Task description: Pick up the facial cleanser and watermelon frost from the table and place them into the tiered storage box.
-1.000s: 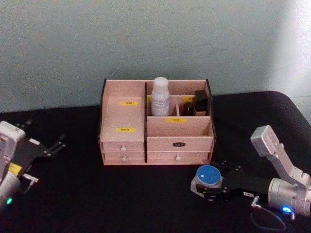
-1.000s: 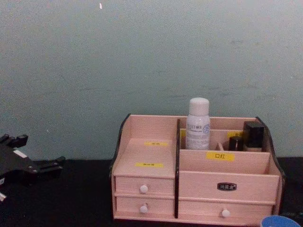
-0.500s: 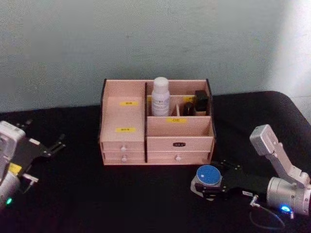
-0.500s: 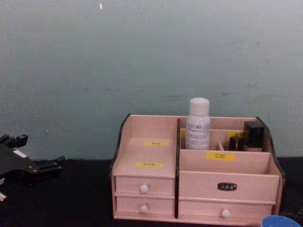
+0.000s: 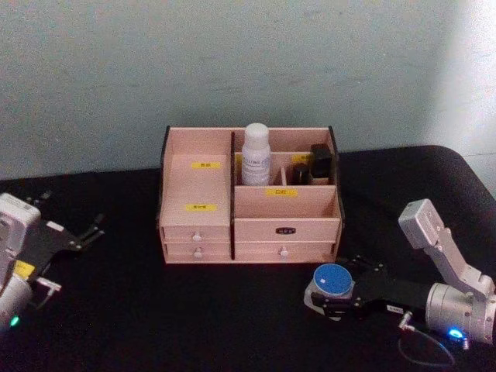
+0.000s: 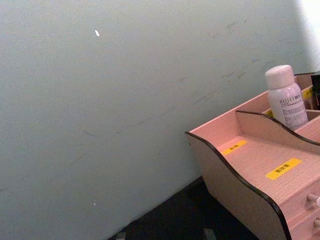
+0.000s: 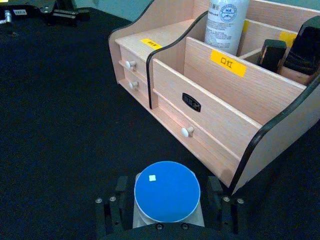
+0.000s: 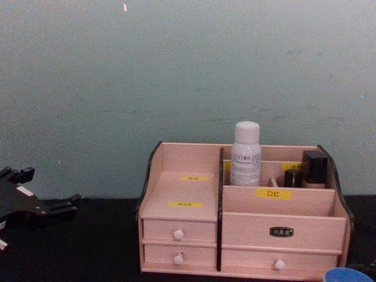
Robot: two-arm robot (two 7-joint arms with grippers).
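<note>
The tiered storage box [image 5: 198, 190] [image 8: 182, 188] [image 7: 210, 107] stands at the table's middle back. A white bottle, the facial cleanser [image 5: 255, 155] [image 8: 245, 154] [image 6: 286, 97] [image 7: 227, 22], stands upright in its rear compartment. The watermelon frost [image 5: 332, 284] [image 7: 167, 192] [image 8: 348, 275], a small white container with a round blue lid, sits in front of the box's right corner. My right gripper [image 5: 328, 298] [image 7: 167, 205] is open around it, one finger on each side. My left gripper [image 5: 91, 231] [image 8: 59, 205] rests far left, open and holding nothing.
Two dark cosmetic items [image 5: 313, 164] [image 8: 308, 169] stand in the box's rear right compartment. Black cloth [image 5: 194, 310] covers the table, with free room left of and in front of the box. A pale wall [image 5: 232, 62] rises close behind it.
The right gripper and the blue-lidded container stay where they were. The left arm has stayed still at the left edge.
</note>
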